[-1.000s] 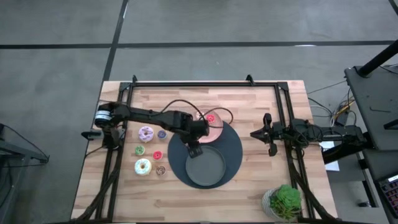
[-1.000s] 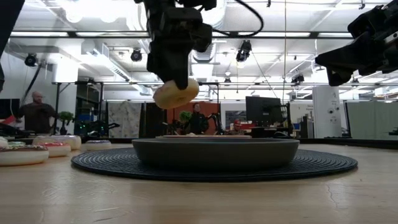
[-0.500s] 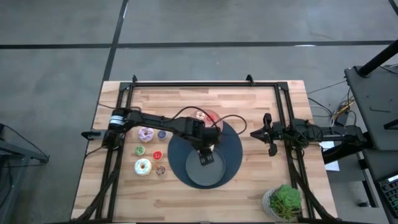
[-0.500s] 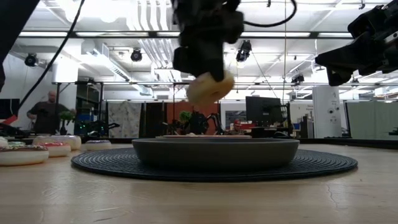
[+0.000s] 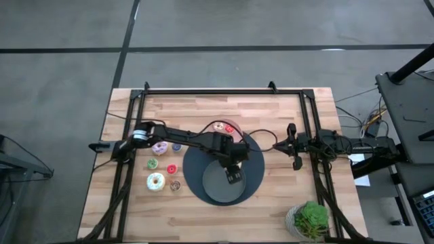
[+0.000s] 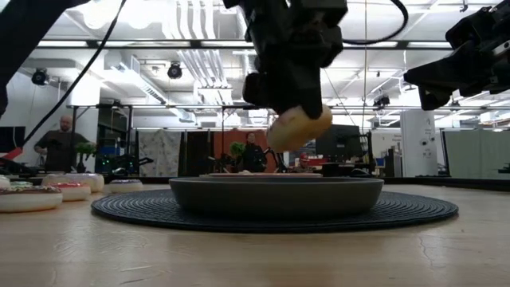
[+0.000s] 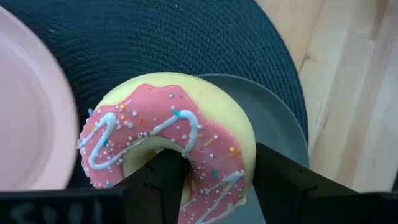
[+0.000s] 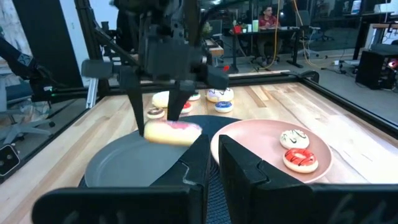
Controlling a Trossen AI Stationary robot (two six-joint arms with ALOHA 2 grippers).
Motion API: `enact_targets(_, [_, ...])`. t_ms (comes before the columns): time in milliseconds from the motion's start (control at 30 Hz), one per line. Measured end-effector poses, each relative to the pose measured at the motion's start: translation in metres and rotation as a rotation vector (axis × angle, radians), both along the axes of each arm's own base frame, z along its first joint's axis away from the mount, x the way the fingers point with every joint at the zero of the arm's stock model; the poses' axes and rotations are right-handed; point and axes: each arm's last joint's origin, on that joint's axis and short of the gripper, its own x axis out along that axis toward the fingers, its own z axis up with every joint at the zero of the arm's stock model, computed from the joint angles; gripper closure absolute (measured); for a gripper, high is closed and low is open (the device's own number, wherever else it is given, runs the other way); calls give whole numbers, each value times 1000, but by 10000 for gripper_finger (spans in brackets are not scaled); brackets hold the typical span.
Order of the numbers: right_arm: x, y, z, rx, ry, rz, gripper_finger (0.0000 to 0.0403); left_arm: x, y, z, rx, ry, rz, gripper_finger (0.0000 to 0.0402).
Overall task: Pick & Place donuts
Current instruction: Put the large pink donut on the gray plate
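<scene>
Shifted sideways, left gripper (image 6: 299, 127) now clamps the pink-frosted sprinkled toy donut (image 7: 168, 146) directly above the round dark grey plate (image 6: 275, 195); release comes next.

I see the wooden counter (image 5: 271, 108) carrying a round dark mat (image 5: 254, 163), loose donuts (image 5: 160, 146) at its left, and a potted plant (image 5: 308, 220) at one corner.

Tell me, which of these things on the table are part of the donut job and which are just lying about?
Part of the job:
pink donut, held in the left gripper above the grey plate
two small donuts on the pink plate
loose donuts on the wood

Lying about:
potted plant
round dark mat
right gripper, parked aside
</scene>
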Motion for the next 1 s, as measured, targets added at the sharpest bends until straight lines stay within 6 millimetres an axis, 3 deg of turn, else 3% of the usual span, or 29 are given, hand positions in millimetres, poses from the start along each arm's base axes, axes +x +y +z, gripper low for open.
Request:
enact_targets(333, [0,0,0,0,0,0,374,8,-1,-18,2,20,0,255])
enact_targets(1000, [0,0,0,0,0,0,374,10,-20,-18,-11,-27,-24,255])
